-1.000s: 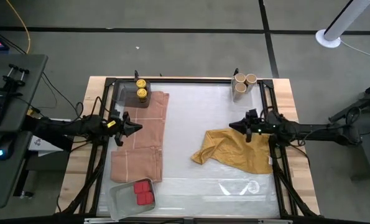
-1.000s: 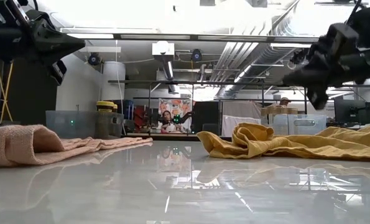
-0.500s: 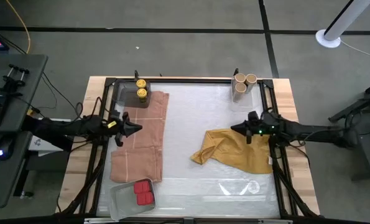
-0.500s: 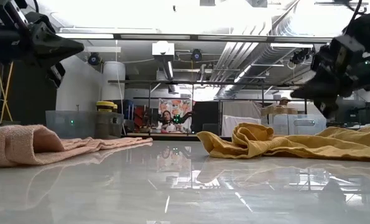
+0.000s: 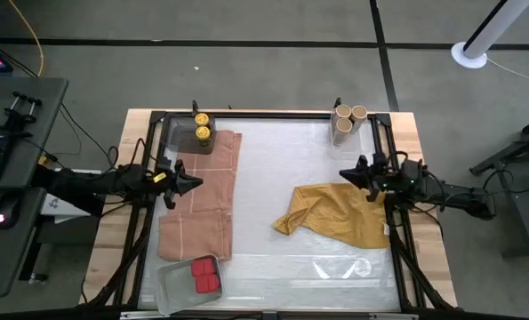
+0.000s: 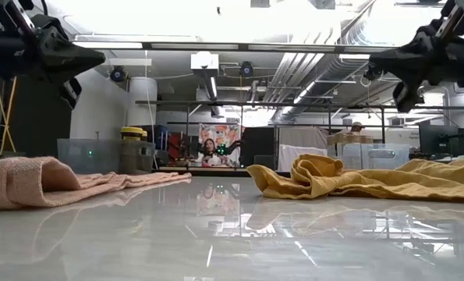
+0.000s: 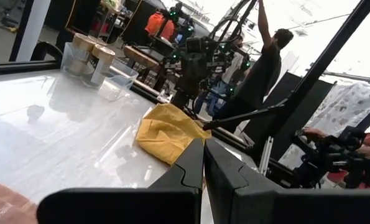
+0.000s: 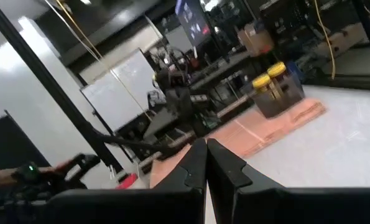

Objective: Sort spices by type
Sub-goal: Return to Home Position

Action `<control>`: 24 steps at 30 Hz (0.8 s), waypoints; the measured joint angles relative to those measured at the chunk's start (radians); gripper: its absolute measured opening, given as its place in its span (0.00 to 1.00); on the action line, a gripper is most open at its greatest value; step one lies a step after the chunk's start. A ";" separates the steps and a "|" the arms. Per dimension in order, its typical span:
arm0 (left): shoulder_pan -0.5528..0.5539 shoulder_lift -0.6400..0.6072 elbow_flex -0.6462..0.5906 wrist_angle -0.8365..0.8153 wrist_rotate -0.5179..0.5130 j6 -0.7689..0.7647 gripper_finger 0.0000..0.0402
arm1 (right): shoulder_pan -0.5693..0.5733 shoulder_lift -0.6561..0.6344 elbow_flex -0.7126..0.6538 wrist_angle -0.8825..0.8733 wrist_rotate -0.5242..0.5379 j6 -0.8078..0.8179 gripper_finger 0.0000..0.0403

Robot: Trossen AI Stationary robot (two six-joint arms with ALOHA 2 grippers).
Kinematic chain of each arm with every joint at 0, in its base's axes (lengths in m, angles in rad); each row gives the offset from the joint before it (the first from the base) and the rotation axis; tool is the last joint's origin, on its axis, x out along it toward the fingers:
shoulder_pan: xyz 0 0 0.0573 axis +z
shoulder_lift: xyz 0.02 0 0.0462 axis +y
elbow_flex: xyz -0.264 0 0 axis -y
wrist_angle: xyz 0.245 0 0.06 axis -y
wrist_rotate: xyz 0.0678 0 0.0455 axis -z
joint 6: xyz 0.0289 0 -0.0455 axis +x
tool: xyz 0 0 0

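Two yellow-capped jars [image 5: 202, 126] stand in a clear bin at the far left; in the right wrist view they are the yellow-capped jars [image 8: 269, 81]. Three tan-topped jars [image 5: 348, 116] stand in a clear bin at the far right, also visible as the tan-topped jars [image 7: 91, 53]. Two red tins [image 5: 205, 275] lie in a grey tray at the near left. My left gripper [image 5: 196, 184] hovers shut above a pink cloth [image 5: 202, 200]. My right gripper [image 5: 342, 175] hovers shut above the far edge of the mustard cloth [image 5: 335, 213].
The pink cloth lies flat along the left side, its far end under the jars' bin. The mustard cloth [image 6: 348, 181] sits crumpled at the right. The grey tray [image 5: 171, 289] stands at the near left corner. A black frame [image 5: 264, 114] rims the table. A person [image 7: 265, 62] stands beyond the right side.
My right gripper rose and drew back a little toward the table's right edge. It stayed shut. My left gripper kept still. No spice container or cloth moved.
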 joint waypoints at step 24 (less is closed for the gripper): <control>0.000 0.000 0.000 -0.001 0.000 0.000 0.00 | 0.009 0.027 0.000 -0.101 -0.004 0.000 0.00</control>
